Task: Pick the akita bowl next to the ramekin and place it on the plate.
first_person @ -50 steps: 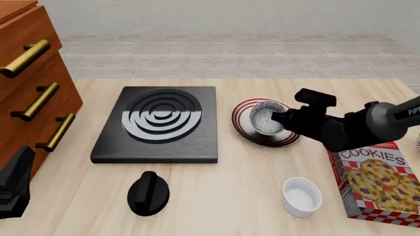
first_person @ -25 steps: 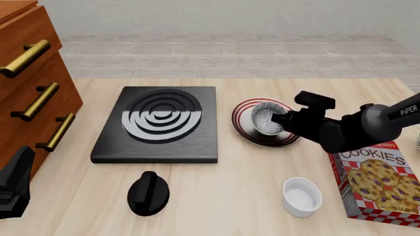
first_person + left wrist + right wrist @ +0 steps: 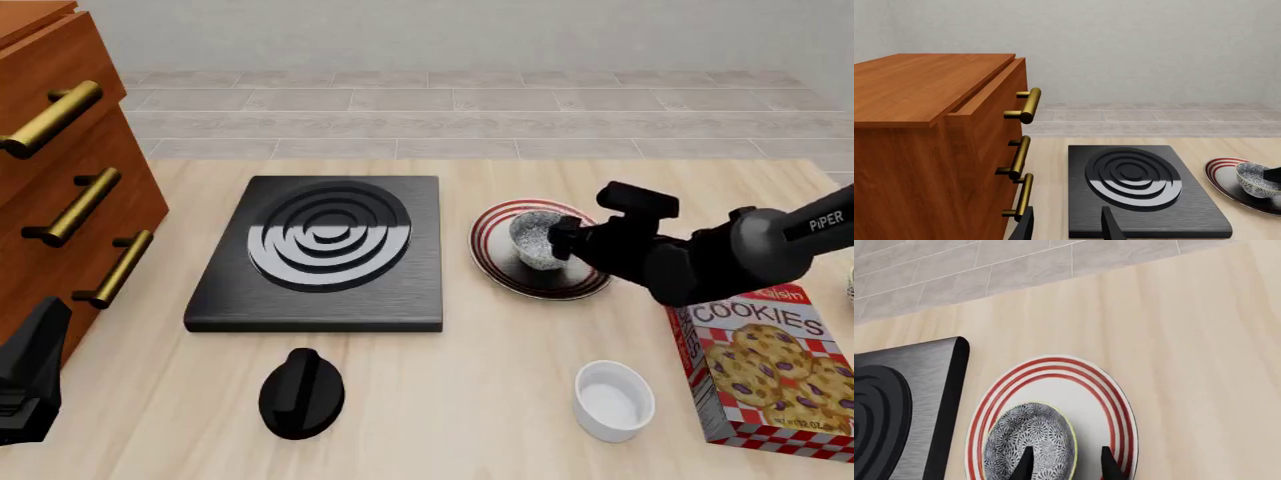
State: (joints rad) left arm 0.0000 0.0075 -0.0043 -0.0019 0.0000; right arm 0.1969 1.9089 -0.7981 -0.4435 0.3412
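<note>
Wood dresser (image 3: pixel 60 170) with brass handles fills the left edge of the front view. Next in size, the black stove plate (image 3: pixel 327 252) sits centre-left, and a cookie box (image 3: pixel 774 365) lies at lower right. The plate (image 3: pixel 497 262), right of centre, carries the akita bowl (image 3: pixel 534 238). The right gripper (image 3: pixel 1066 467) straddles the bowl's rim, jaws spread, one finger inside and one outside. The ramekin (image 3: pixel 614 400) stands lower right, well apart. A black knob (image 3: pixel 300 393) lies below the stove. The left gripper (image 3: pixel 1066 225) hangs with jaws spread at lower left.
</note>
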